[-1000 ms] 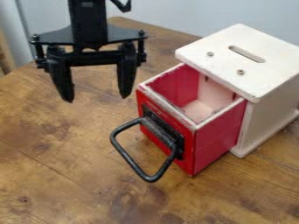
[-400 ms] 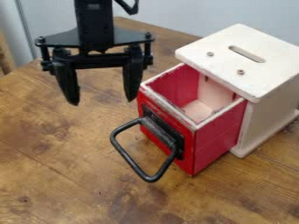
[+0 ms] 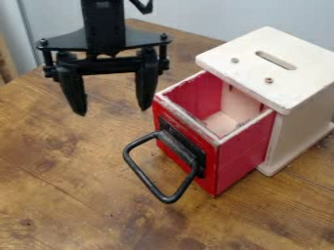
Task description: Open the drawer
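Note:
The red drawer (image 3: 235,146) stands pulled out of its cream-white housing (image 3: 287,78), showing a pale wood interior (image 3: 225,121). Its black front plate (image 3: 179,146) faces lower left, and the large black wire loop handle (image 3: 152,168) juts out from it above the table. My black gripper (image 3: 108,103) hangs above the table to the left of the drawer, pointing down, its two fingers spread wide apart. Nothing sits between them, and it is clear of the handle.
The wooden table (image 3: 65,195) carries dark knots and grain. The housing has a slot (image 3: 276,61) on top. A pale wall runs behind the table's far edge, with a wooden chair leg (image 3: 6,49) at upper left.
The gripper shifted very slightly between frames and stays open at about the same spot. The drawer and handle have not moved.

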Robot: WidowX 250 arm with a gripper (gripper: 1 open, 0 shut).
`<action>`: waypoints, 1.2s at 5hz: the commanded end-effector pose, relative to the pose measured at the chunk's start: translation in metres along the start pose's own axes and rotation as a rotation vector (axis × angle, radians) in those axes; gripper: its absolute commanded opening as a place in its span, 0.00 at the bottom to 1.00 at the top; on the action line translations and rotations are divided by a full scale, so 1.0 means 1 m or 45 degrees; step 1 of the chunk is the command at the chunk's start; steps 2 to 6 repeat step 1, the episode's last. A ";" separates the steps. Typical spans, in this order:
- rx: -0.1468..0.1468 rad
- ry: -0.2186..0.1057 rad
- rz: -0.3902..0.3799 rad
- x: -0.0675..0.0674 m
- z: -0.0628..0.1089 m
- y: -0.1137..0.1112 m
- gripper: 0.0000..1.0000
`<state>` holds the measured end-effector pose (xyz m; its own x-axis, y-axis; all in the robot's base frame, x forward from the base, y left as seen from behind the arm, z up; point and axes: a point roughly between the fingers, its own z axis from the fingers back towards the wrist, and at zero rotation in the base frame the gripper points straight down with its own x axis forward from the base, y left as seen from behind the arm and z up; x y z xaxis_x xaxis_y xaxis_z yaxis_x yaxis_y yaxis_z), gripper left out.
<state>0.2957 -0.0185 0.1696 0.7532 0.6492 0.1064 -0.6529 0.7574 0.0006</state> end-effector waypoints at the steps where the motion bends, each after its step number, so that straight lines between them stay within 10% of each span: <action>1: -0.055 -0.062 -0.010 -0.001 0.020 -0.004 1.00; 6: -0.055 -0.062 -0.010 -0.001 0.020 -0.004 1.00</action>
